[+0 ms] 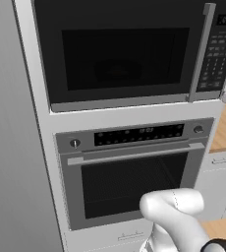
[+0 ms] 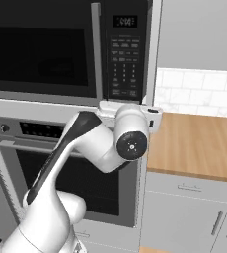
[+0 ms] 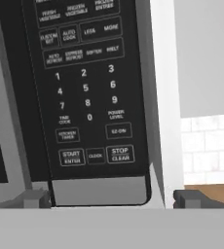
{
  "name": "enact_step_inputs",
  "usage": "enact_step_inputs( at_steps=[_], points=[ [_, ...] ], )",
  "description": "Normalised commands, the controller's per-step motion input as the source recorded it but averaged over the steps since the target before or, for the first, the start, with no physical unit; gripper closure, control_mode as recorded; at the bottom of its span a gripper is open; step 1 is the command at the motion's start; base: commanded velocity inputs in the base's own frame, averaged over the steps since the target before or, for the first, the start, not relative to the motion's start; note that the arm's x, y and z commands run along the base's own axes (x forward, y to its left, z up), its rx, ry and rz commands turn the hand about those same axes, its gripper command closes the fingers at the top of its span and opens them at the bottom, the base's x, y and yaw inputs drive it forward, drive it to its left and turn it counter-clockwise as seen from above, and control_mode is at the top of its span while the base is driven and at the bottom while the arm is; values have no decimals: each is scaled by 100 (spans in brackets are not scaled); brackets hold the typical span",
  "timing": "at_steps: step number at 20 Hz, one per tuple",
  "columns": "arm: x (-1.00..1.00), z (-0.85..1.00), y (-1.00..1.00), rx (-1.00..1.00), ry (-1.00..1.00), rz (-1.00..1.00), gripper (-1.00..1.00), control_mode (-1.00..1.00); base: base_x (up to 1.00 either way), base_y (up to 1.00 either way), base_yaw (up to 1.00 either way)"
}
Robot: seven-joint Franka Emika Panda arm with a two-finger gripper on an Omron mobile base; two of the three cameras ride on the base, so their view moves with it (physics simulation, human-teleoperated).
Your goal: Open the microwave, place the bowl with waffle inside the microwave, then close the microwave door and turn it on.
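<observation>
The arm reaches up, gripper [image 3: 111, 198] facing the microwave [image 1: 120, 51] keypad [image 3: 84, 87] at close range. Its 2 fingertips [image 3: 33, 198] stand wide apart, empty. The microwave door [image 1: 115, 54] looks closed, though the dark glass hides the inside.

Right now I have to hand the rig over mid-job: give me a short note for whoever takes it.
Gripper: open, empty, fingertips apart just below the microwave keypad, near the START button.
Microwave door: shut, handle upright beside the keypad.
Bowl and waffle: I can't make them out through the dark glass, so confirm they are inside.
Done: door is closed.
Left: press START, then check that it runs. The oven below is not part of the job.
</observation>
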Motion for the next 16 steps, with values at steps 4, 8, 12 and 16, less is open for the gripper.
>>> enact_step_inputs(
  at_steps=[4, 8, 12, 16],
  points=[
    [31, 0, 0, 0, 0, -8, -100, -100, 0, 0, 0],
    [30, 0, 0, 0, 0, -8, -100, -100, 0, 0, 0],
    [19, 0, 0, 0, 0, -7, -100, -100, 0, 0, 0],
    [16, 0, 0, 0, 0, -5, -100, -100, 0, 0, 0]
  ],
)
